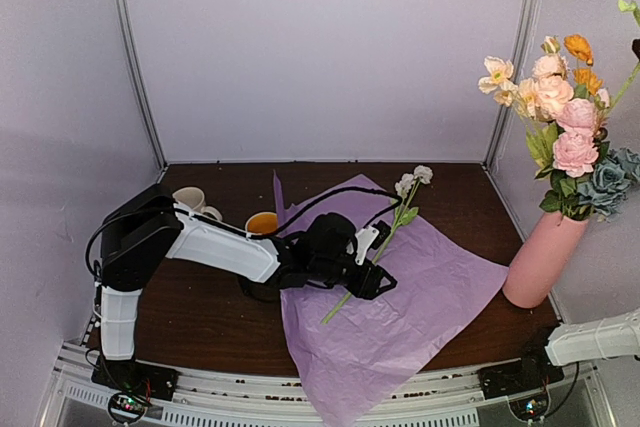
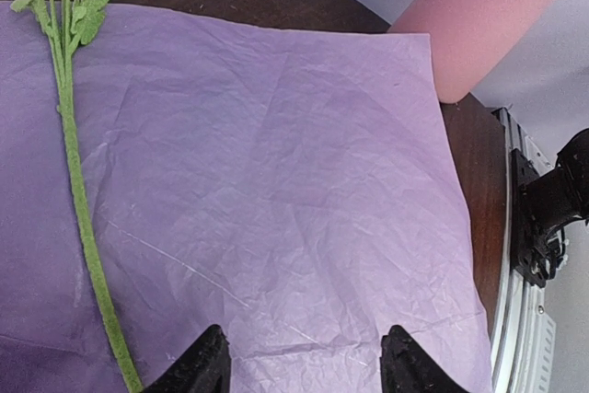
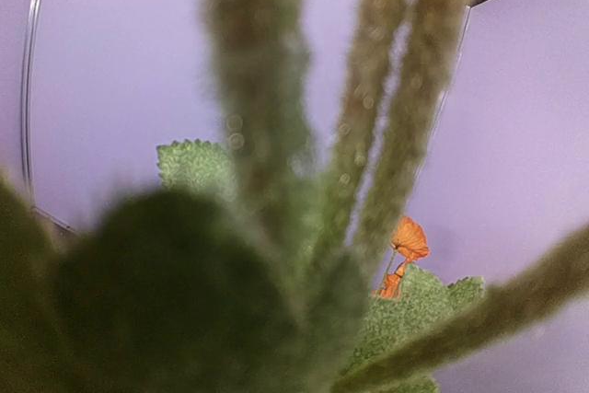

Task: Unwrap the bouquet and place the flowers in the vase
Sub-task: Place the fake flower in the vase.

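Left gripper (image 2: 304, 342) held open and empty above spread tissue paper (image 2: 276, 181)
One white flower (image 2: 78, 190) is laid on the paper just beside it. The right gripper is closed, unseen, blurred stems (image 3: 248, 89) close before its camera. Other flowers (image 1: 560, 107) are stood in the pink vase (image 1: 540, 259)

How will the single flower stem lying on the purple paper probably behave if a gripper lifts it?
The stem is long and thin, so probably light, and it may sag toward the bloom end. Its surface looks fuzzy, so it likely will not slip much. The thin tissue paper beneath could lift with it.
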`<state>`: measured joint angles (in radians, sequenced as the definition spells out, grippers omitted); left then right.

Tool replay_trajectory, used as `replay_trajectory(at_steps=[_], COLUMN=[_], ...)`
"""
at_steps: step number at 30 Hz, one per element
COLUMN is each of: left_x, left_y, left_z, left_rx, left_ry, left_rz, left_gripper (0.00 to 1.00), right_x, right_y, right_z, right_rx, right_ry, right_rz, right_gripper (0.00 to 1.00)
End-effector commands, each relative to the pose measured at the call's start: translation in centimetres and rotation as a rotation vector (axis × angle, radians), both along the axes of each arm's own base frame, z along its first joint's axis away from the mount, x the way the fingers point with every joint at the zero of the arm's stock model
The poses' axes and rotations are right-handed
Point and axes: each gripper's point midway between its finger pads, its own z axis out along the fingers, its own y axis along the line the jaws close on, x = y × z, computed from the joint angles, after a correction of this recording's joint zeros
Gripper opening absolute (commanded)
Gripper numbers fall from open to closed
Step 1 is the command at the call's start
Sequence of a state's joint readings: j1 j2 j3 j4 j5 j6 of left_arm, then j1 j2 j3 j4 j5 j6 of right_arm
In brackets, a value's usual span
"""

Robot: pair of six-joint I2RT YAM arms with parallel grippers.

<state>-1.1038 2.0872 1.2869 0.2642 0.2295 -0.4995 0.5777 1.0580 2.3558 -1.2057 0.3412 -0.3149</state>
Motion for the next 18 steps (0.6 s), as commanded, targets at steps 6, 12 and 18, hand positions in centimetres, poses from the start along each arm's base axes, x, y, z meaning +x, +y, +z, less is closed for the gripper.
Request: replay_trajectory(at_steps=[6, 12, 18], left_x=[-0.4, -0.4, -0.5], left_y=[-0.4, -0.5, -0.4], left_z=[0.7, 0.7, 0.7], left_rx=[-0.038, -0.040, -0.039], left_ry=[-0.011, -0.011, -0.008], left_rz=[-0.012, -0.017, -0.018], left_gripper=[0.58, 0.58, 0.58], right_x=[1.8, 3.2, 5.3], right_y=[-0.8, -0.5, 0.1], right_z=[-1.8, -3.0, -4.4], right_rx=[0.016, -0.009, 0.010], right_ry=[0.069, 0.116, 0.182], right_rz=[-0.108, -0.142, -0.161], right_gripper=[0.00, 0.00, 0.00])
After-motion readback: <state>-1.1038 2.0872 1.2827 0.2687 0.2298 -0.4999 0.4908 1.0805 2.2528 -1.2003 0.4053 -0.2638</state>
